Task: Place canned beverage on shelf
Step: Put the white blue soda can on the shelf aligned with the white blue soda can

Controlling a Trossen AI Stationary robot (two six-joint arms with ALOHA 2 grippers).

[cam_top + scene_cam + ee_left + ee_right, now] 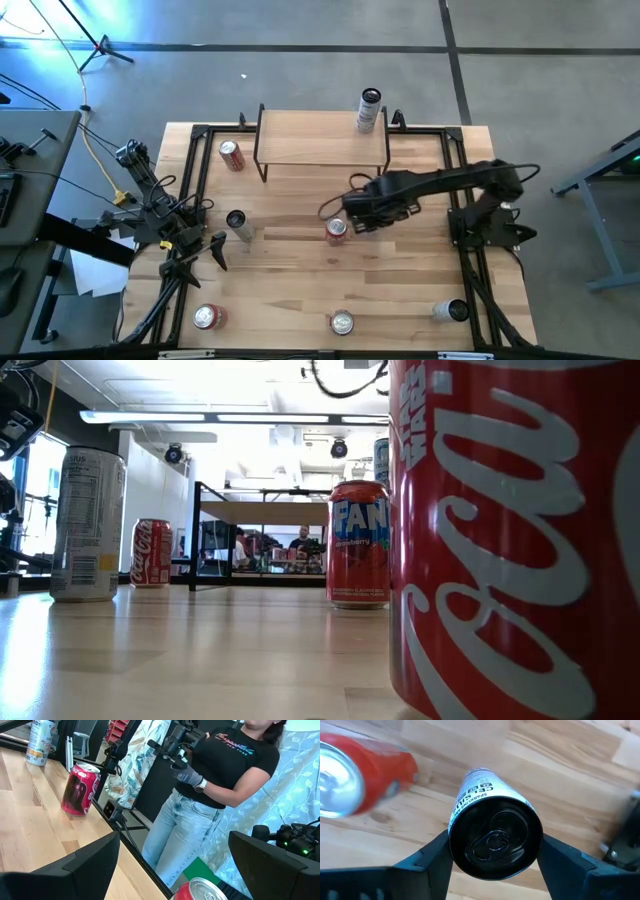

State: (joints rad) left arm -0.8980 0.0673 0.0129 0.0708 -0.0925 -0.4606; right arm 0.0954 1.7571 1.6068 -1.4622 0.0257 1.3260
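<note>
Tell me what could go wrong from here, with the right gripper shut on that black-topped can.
1. The red can stands close beside the black-topped can held in the right gripper; a sideways swing could knock it over.
2. The shelf already carries a tall can at its right end, so a set-down there might topple it.
3. The fingers seem to clamp near the rim; the can might tilt in transit.

Seven cans (232,155) stand across the table (300,280) and shelf (320,140), an eighth can (495,837) shows in the right wrist view, plus two arms (450,180) and one person (225,770)
</note>
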